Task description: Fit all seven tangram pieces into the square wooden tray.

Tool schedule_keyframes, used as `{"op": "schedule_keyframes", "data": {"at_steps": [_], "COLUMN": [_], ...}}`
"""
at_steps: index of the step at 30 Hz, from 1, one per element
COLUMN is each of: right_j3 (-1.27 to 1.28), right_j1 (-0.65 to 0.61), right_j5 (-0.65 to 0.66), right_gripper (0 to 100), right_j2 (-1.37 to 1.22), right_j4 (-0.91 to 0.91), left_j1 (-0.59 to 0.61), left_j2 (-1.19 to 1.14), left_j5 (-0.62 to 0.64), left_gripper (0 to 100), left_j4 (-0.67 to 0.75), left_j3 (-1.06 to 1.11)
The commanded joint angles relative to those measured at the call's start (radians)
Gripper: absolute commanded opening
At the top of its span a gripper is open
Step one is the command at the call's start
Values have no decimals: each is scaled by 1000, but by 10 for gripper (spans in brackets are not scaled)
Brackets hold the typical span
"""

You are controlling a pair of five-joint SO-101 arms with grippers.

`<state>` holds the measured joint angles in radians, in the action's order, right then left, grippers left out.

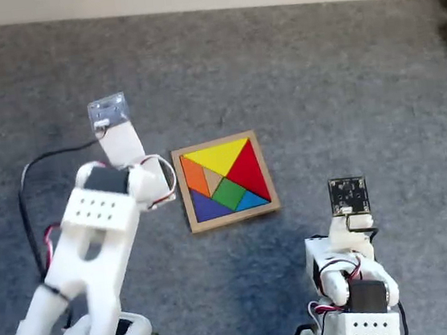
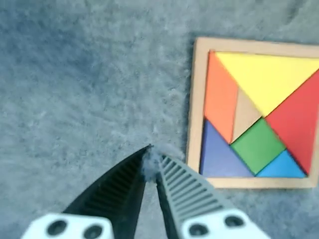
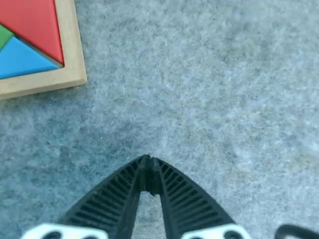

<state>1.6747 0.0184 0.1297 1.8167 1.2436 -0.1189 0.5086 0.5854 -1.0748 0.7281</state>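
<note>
Plainly, grey felt-like carpet (image 1: pixel 343 81) lies open all round the square wooden tray (image 1: pixel 233 217), whose raised rim frames the flat coloured tangram pieces (image 1: pixel 228 193), fitted flush. Near one tray edge sits the left gripper (image 2: pixel 153 155), ribbed tips together. The right gripper (image 3: pixel 149 169), likewise closed, sits apart, off a corner.
</note>
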Motion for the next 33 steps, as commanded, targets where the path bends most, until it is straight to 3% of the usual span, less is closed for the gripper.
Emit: {"op": "schedule_keyframes", "data": {"at_steps": [1,19,33], "right_j3": [102,102,102], "right_j1": [10,10,10], "right_j5": [11,11,11], "right_gripper": [5,5,5], "right_j2": [18,18,18], "right_j4": [7,7,7], "left_j1": [16,16,8], "left_j2": [136,526,763], "left_j5": [-6,-328,-358], "left_gripper": [5,5,5], "left_j4": [123,552,885], "left_j3": [99,555,875]}}
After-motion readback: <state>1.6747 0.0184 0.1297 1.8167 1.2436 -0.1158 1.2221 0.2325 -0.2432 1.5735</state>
